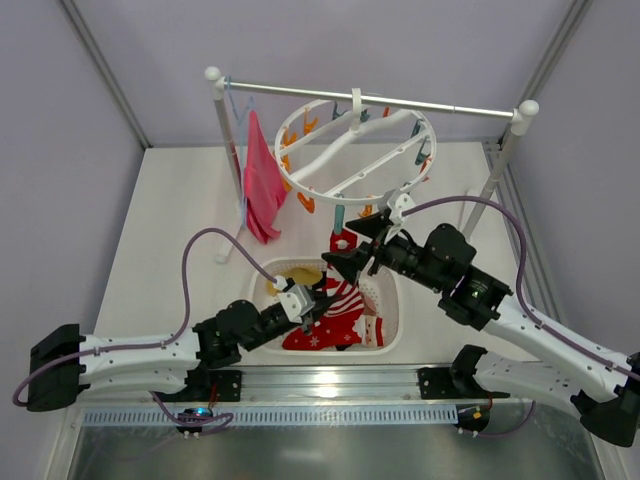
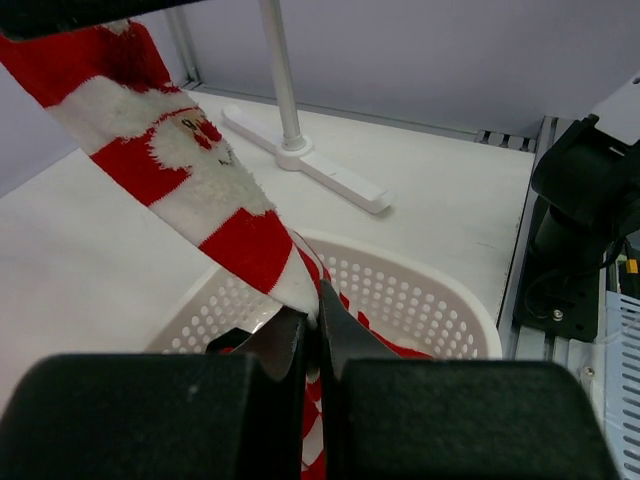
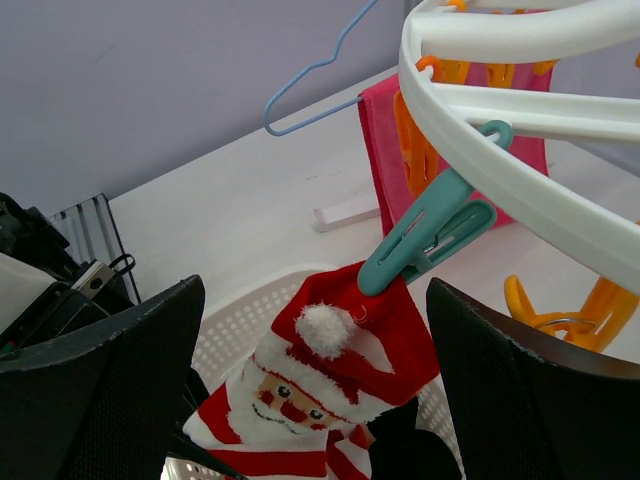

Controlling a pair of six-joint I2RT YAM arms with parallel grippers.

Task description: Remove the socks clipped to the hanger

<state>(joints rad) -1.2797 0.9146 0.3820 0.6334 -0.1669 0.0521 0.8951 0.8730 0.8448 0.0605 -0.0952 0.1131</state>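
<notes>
The white ring hanger (image 1: pixel 355 150) hangs from the rack rail, with orange and teal clips round its rim (image 3: pixel 520 170). A teal clip (image 3: pixel 430 235) pinches the top of a red-and-white Santa sock (image 3: pixel 330 370). That sock (image 2: pixel 190 160) runs taut from the clip down to my left gripper (image 2: pixel 318 320), which is shut on its lower striped end above the basket. My right gripper (image 3: pixel 320 370) is open, its fingers (image 3: pixel 110 390) standing either side of the sock just below the clip. In the top view the left gripper (image 1: pixel 322 298) and the right gripper (image 1: pixel 352 250) are close together.
A white perforated basket (image 1: pixel 392 300) below holds red patterned socks (image 1: pixel 335 328) and a yellow one (image 1: pixel 300 274). A magenta cloth (image 1: pixel 262 185) hangs on a blue wire hanger at the rack's left post (image 1: pixel 225 150). The rack's foot (image 2: pixel 320 170) lies beyond the basket.
</notes>
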